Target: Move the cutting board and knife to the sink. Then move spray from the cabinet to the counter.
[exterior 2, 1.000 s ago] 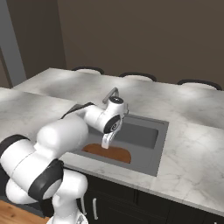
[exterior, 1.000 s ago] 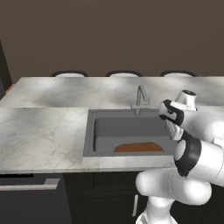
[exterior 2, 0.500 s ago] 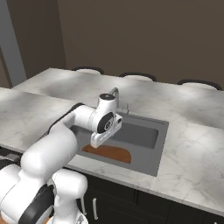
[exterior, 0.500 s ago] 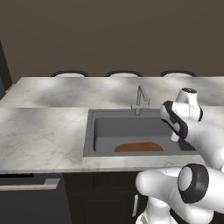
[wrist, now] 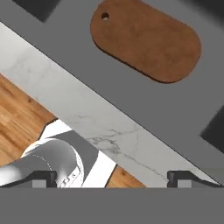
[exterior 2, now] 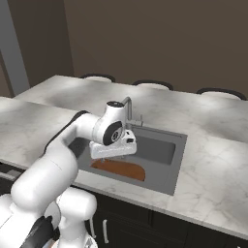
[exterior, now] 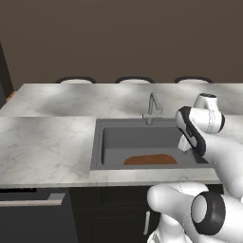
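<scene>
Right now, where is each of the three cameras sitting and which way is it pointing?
Left base view: behind the arm to its left, looking forward and down at the sink with the cutting board in it; white arm at lower right.
Right base view: behind to its right, same sink and board; arm from lower left.
Hand view: on the hand, looking down at the board, the counter edge and wooden floor; jaws open.
All three share the board.

One cutting board (wrist: 146, 38), one sink (exterior: 107, 142), one faucet (exterior: 153, 107), three chairs (exterior: 134, 79)
</scene>
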